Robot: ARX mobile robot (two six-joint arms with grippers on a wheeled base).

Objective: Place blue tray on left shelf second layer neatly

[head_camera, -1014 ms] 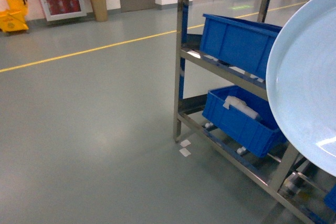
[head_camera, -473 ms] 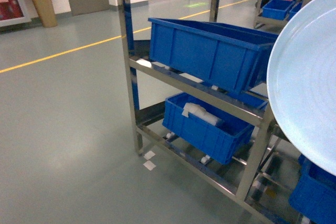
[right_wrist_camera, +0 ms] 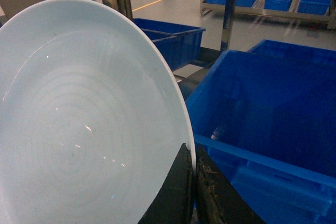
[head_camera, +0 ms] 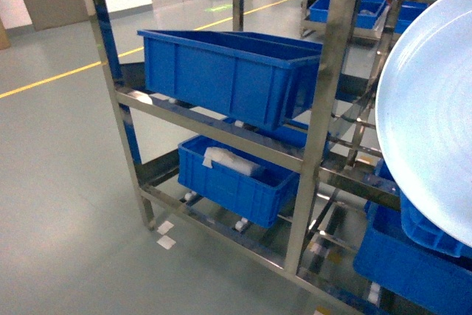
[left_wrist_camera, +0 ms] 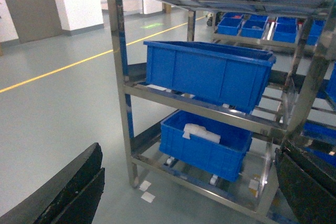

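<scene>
1. The blue tray (right_wrist_camera: 79, 124) is held up on its edge, not lying flat. In the head view it fills the right side (head_camera: 431, 116), near the camera. It is not on any shelf yet.

2. The right end effector (right_wrist_camera: 190, 182) pinches the tray's rim at the bottom. Its two dark fingers (right_wrist_camera: 176, 192) are squeezed tight on the thin edge, one on each side.

3. The big change is in the view. A second ago the steel rack (head_camera: 324, 94) filled just the right half, with a lot of bare floor (head_camera: 59, 182) to its left. Now the rack fills most of the head view and the floor patch is small. So the robot has rolled closer and turned toward it. The tray looks the same in the grip as it did before.

4. That means the carrying part is nearly over, I think. The putting-down part has not begun.

5. The left shelf second layer (head_camera: 214, 127) is the steel rail level in the left bay. A deep blue crate (head_camera: 221, 68) already sits on it. Another blue crate (head_camera: 232, 175) with something white inside (head_camera: 228, 160) sits on the level below.

6. The left end effector (left_wrist_camera: 189, 192) holds nothing. Its dark fingers (left_wrist_camera: 68, 192) show at both bottom corners of its own view, spread wide apart.

7. The tray will probably need to tip flat before it goes in.
</scene>
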